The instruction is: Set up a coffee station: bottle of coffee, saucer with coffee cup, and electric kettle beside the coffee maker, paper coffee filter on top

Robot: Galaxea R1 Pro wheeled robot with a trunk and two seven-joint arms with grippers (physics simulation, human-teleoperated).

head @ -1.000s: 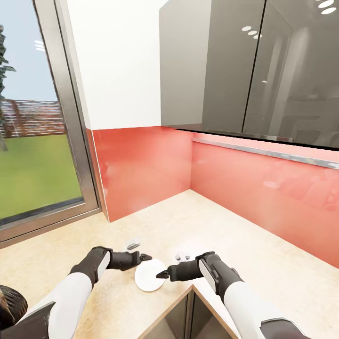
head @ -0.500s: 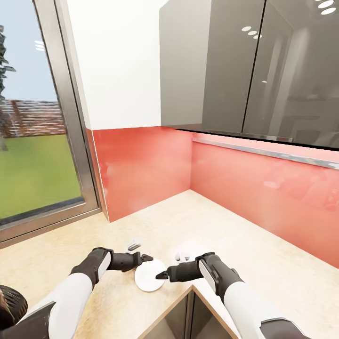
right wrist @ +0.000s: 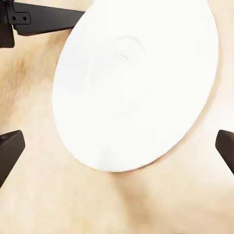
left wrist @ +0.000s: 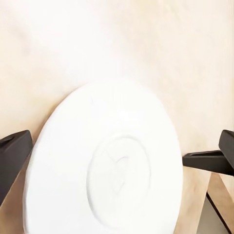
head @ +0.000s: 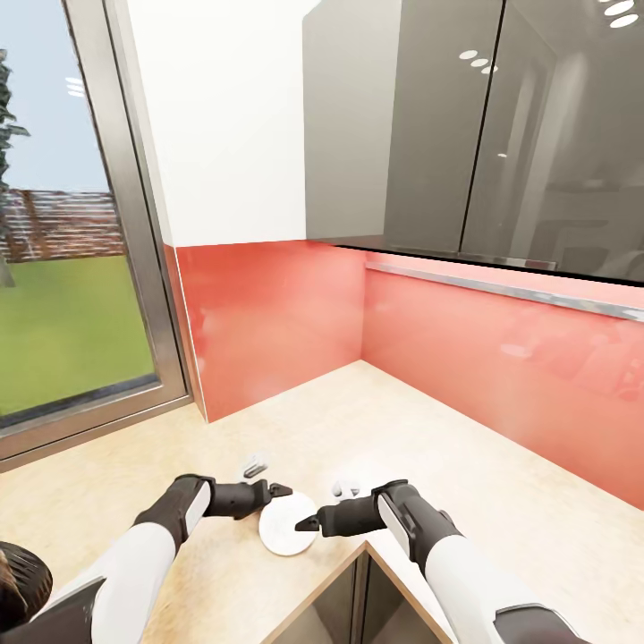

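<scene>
- Left gripper [head: 275, 491], fingers spread, at saucer's [head: 288, 524] far-left rim.
- Saucer flat on countertop [head: 465, 465], between both grippers, near the front edge.
- Right gripper [head: 307, 521], fingers apart, tip at saucer's right rim.
- Risk: a nudge from either could slide it off the edge.

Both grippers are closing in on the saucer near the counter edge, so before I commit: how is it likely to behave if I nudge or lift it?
The saucer looks like a thin, rigid, glossy disc lying flat on the countertop, so it will probably slide rather than tip. Its low rim gives the fingers little to catch, so it may slip. It sits close to the counter's front edge, so a push could send it off.
</scene>
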